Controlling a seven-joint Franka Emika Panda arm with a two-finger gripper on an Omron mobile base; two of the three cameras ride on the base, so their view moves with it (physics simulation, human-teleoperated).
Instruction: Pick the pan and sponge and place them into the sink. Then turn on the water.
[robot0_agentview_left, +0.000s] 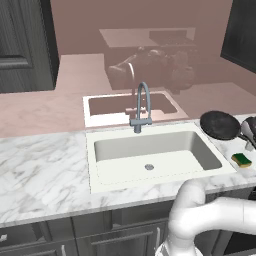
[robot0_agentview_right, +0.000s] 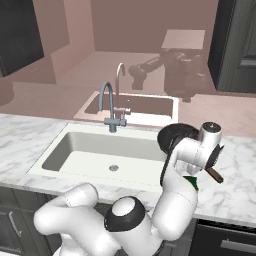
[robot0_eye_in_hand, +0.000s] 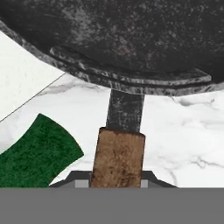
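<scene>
Gripper (robot0_eye_in_hand: 117, 183) clenched on the brown handle (robot0_eye_in_hand: 118, 155) of the pan (robot0_eye_in_hand: 127, 39), fingertips (robot0_eye_in_hand: 78, 183) showing at either side of it. Pan (robot0_agentview_left: 220, 124) on the marble counter (robot0_agentview_left: 40, 170) just right of the sink (robot0_agentview_left: 150, 150), sponge (robot0_agentview_left: 242, 160) in front of the pan, near the sink's right rim. Faucet (robot0_agentview_left: 142, 107) behind the sink at its middle, basin bare but for the drain (robot0_agentview_left: 149, 167).

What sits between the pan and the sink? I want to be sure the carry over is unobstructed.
Nothing visible does. The pan lies on the counter right of the sink, the gripper shut on its handle; the sponge sits off that path.
</scene>
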